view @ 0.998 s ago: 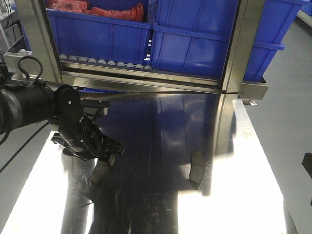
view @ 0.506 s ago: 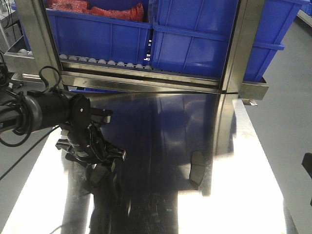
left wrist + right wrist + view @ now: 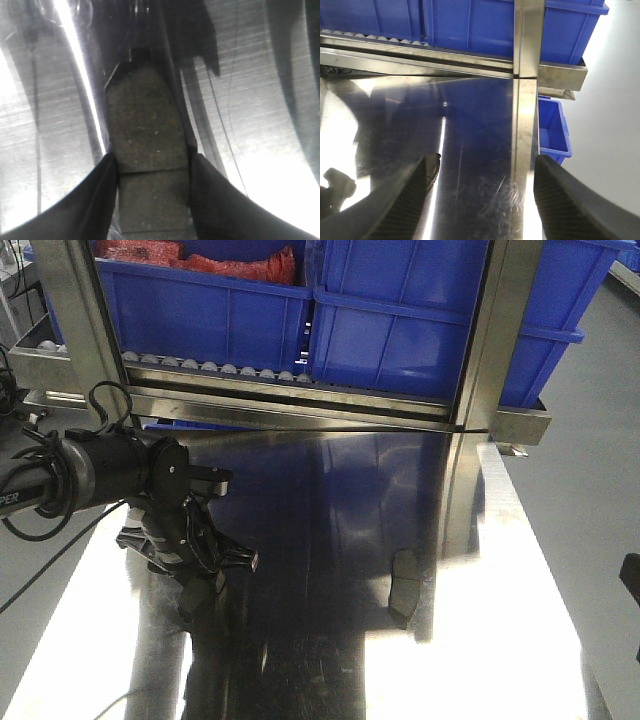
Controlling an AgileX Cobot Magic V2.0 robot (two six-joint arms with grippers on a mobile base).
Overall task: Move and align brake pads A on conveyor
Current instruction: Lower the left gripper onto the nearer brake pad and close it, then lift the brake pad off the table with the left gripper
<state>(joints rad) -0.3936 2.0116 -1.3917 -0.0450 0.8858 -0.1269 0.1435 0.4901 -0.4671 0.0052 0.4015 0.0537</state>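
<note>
On the shiny steel conveyor, one dark-grey brake pad [image 3: 145,130] with a groove across its face sits between the fingers of my left gripper [image 3: 152,162], which is shut on its long edges. From the front, that left gripper [image 3: 205,580] is low over the conveyor's left side with the pad [image 3: 198,600] under it. I cannot tell whether the pad touches the conveyor. A second brake pad [image 3: 404,586] lies free near the middle right; its end [image 3: 434,167] peeks out beside my open right gripper [image 3: 485,162].
Blue bins [image 3: 400,320] stand on a roller rack behind a steel crossbar [image 3: 300,410] at the conveyor's far edge. A steel upright post [image 3: 490,350] rises at the right. A small blue bin [image 3: 551,131] sits on the floor beyond the conveyor's right edge.
My left arm has lowered its gripper onto the pad and closed it. The held pad has barely shifted. The free pad has not moved.
</note>
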